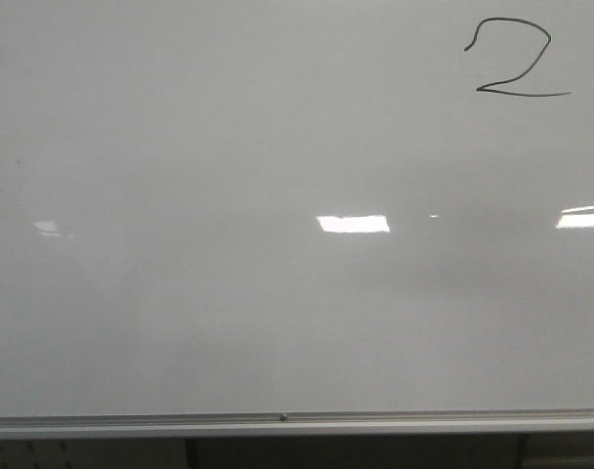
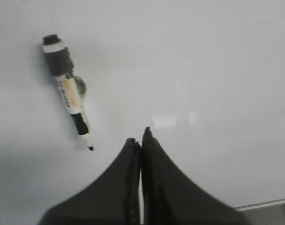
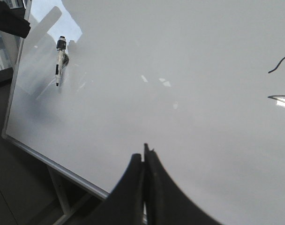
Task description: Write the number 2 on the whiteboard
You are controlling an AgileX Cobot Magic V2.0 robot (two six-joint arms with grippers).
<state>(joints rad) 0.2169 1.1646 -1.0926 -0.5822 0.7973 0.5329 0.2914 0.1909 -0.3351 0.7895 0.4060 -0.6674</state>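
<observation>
The whiteboard (image 1: 229,293) fills the front view, its silver rail (image 1: 277,422) along the near edge. A thin black number 2 (image 1: 513,61) is drawn at its far right; part of it shows at the edge of the right wrist view (image 3: 281,79). A black-and-white marker (image 2: 67,89) lies uncapped on the board, apart from both grippers; it also shows in the right wrist view (image 3: 61,60). My left gripper (image 2: 138,137) is shut and empty above the board. My right gripper (image 3: 144,152) is shut and empty near the board's rail. Neither gripper shows in the front view.
Bright rectangular light reflections (image 1: 353,224) lie across the board. In the right wrist view the board's rail (image 3: 48,161) and a stand leg (image 3: 60,194) show, with dark floor beyond. The left arm's dark shape (image 3: 9,21) is at the board's far corner.
</observation>
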